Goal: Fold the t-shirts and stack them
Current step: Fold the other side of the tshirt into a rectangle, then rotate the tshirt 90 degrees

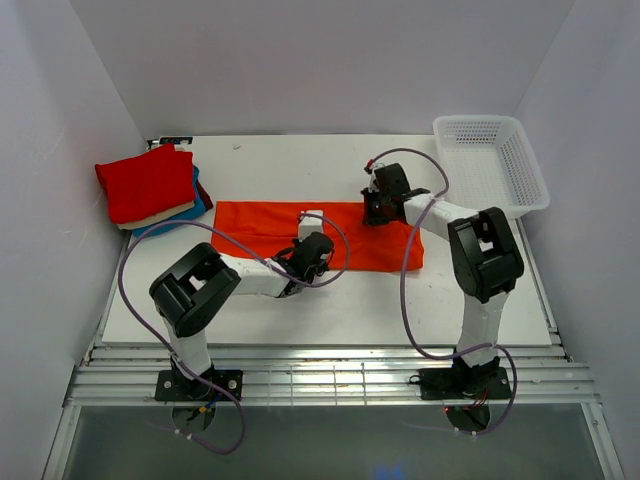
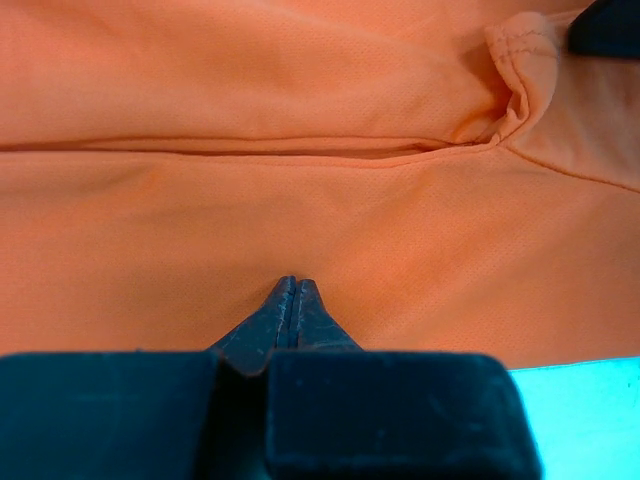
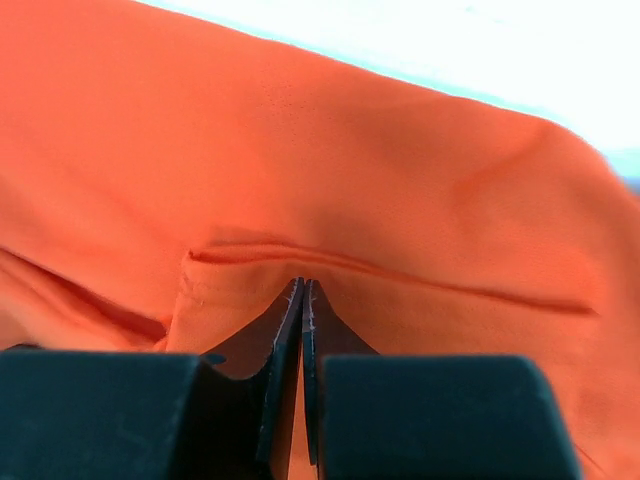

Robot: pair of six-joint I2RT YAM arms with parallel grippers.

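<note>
Orange t-shirt (image 1: 250, 228): fine-knit matte cloth, spread as a long flat rectangle under both grippers, with one layer lapped over another along a straight crease. Left gripper (image 2: 293, 287): clenched, dark wedge-shaped fingers pressed together with no gap, tips resting on smooth cloth just short of that crease; impossible to tell whether any fabric is caught. Ahead and to the right of it, a stitched hem puckered into a small curl. Pale table (image 2: 590, 400) just behind and right of the tips. Right gripper (image 3: 302, 285): closed on the orange t-shirt, with orange showing in the hairline slit between the fingers and the tips meeting a raised folded edge. Well to the left of the left gripper, a squared stack with stepped edges: red t-shirt (image 1: 145, 180) on top, cream t-shirt (image 1: 160, 217) beneath, teal-blue t-shirt (image 1: 197, 205) lowest. Beyond and right of the right gripper, apart from the cloth, a white plastic mesh basket (image 1: 480, 122), rectangular, with open lattice walls.
</note>
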